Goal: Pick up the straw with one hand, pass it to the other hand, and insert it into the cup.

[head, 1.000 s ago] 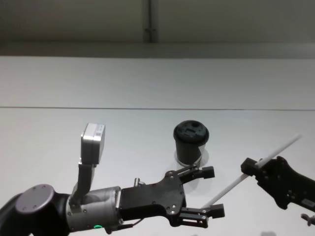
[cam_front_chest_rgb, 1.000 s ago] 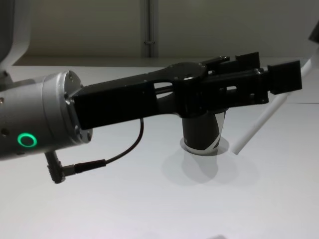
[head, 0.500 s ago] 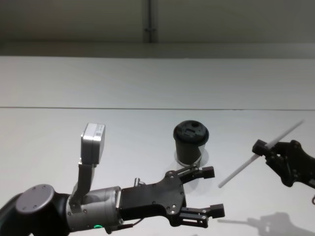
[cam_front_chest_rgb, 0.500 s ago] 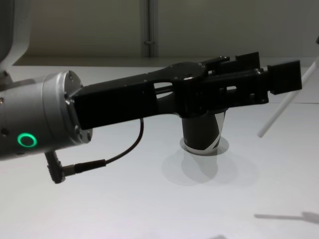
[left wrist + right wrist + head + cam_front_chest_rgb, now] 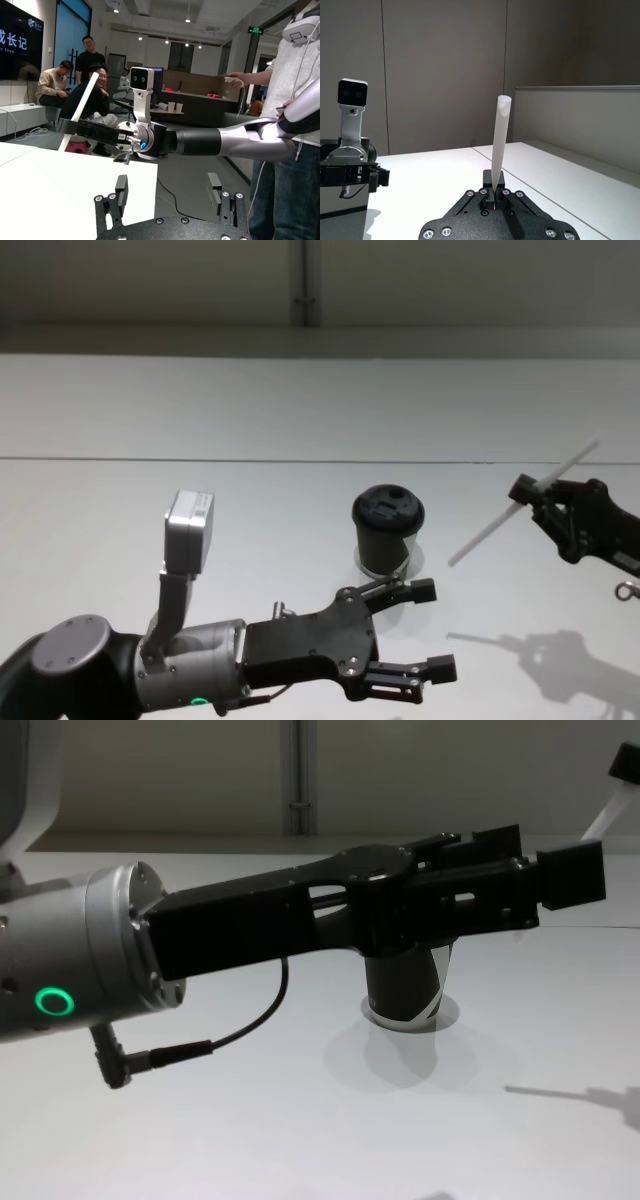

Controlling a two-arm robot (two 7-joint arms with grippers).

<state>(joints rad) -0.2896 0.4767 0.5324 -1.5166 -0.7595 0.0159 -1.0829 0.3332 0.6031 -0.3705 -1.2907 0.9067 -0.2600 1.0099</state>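
Straw (image 5: pixel 485 535), pinched by right gripper (image 5: pixel 525 490), hangs right of and above cup (image 5: pixel 384 552), long axis slanting down toward its lid (image 5: pixel 388 507); left gripper (image 5: pixel 440 628) sits robot-side of cup, jaws wide, empty.

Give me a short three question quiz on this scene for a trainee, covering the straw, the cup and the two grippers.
1. Which gripper holds the straw? A left, B right, C neither.
2. True or false: the cup has its lid on, and the straw is not in it.
3. Fill in: the left gripper, low and near the cup, has its jaws ___.
Key: 1 B, the right gripper is shut on it, in the air to the cup's right. 2 true. 3 open.
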